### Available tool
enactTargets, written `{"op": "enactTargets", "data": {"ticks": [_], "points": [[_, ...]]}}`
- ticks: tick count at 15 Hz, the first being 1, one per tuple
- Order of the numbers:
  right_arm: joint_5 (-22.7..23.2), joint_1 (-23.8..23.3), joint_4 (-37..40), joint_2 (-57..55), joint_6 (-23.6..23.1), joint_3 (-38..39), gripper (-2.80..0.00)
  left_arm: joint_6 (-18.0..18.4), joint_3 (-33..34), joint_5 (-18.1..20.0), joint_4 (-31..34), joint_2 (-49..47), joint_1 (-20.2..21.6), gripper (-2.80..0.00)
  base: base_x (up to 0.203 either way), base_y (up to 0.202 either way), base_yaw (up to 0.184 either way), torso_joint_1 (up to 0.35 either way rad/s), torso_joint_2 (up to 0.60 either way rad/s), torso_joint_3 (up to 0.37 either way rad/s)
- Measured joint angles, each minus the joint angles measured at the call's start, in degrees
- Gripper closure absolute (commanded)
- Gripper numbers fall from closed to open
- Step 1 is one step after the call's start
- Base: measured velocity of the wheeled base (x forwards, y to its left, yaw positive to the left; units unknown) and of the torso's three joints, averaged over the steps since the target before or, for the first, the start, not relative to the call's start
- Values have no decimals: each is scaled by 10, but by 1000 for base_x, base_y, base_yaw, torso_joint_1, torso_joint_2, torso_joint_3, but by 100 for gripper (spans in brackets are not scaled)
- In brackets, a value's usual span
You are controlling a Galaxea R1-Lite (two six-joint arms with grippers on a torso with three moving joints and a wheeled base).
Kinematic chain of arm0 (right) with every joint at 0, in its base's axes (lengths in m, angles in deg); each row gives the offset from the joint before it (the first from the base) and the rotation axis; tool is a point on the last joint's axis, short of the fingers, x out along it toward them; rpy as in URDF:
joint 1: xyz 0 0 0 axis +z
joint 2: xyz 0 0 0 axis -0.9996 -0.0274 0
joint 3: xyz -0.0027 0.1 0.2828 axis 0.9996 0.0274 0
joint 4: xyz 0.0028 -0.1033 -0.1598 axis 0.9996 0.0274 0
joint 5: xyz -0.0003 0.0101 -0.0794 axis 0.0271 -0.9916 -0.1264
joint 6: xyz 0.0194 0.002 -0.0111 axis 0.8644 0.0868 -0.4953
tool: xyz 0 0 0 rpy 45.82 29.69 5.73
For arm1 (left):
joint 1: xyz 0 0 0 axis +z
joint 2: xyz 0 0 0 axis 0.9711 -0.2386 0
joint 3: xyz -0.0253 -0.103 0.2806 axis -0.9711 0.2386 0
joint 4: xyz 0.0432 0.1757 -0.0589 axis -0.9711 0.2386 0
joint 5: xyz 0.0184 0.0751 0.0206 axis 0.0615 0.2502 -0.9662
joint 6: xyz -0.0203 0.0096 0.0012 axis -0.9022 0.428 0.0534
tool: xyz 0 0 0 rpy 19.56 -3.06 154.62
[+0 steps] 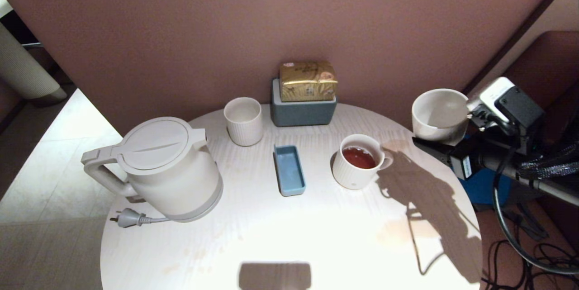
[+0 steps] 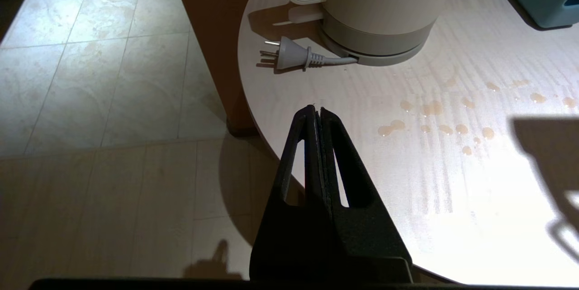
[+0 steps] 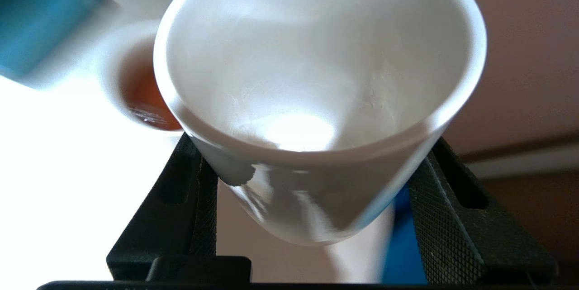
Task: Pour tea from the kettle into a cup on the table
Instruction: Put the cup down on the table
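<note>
Closest to the lens, in the right wrist view, the cup (image 3: 316, 100) fills most of the frame: a plain white handleless tumbler, empty inside, clamped between the two black textured fingers (image 3: 199, 208) of the right gripper (image 3: 312, 199), one finger on each side of its lower wall. In the head view the same cup (image 1: 439, 114) hangs at the right edge of the frame, just off the rim of the table (image 1: 316, 244), tilted with its mouth turned toward the camera, and the right gripper (image 1: 445, 143) grips it from below.

In the left wrist view the left gripper (image 2: 318, 113) sits in the lower middle, fingers pressed together with nothing between them, hovering over the table edge (image 2: 271, 136). Small brownish droplets (image 2: 434, 122) dot the tabletop to the right of it.

At the left of the head view the kettle (image 1: 163, 168) stands upright on the table, lid closed, handle pointing left, its short cord and plug (image 1: 129, 218) lying just below it. A ribbed white cup (image 1: 244, 121) stands in the upper middle, empty. To its right a grey-blue box (image 1: 303, 111) against the wall carries a gold packet (image 1: 308, 81). A small blue tray (image 1: 289, 170) lies at the centre. Right of the tray, a white mug (image 1: 357, 161) with a loop handle holds the tea (image 1: 359, 158).
</note>
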Motion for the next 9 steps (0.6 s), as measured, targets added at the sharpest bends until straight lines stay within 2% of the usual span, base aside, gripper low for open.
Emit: {"op": "enactTargets", "data": {"ticks": [2, 3, 7, 9], "points": [[4, 8, -1, 37, 97, 40, 0, 0, 0, 0, 0, 0, 0, 0, 0, 0, 0, 0, 0, 0], [6, 10, 0, 55, 126, 66, 0, 0, 0, 0, 0, 0, 0, 0, 0, 0, 0, 0, 0, 0], [35, 19, 0, 135, 179, 178, 0, 0, 0, 0, 0, 0, 0, 0, 0, 0, 0, 0, 0, 0], [39, 46, 0, 172, 199, 229, 0, 0, 0, 0, 0, 0, 0, 0, 0, 0, 0, 0, 0, 0]]}}
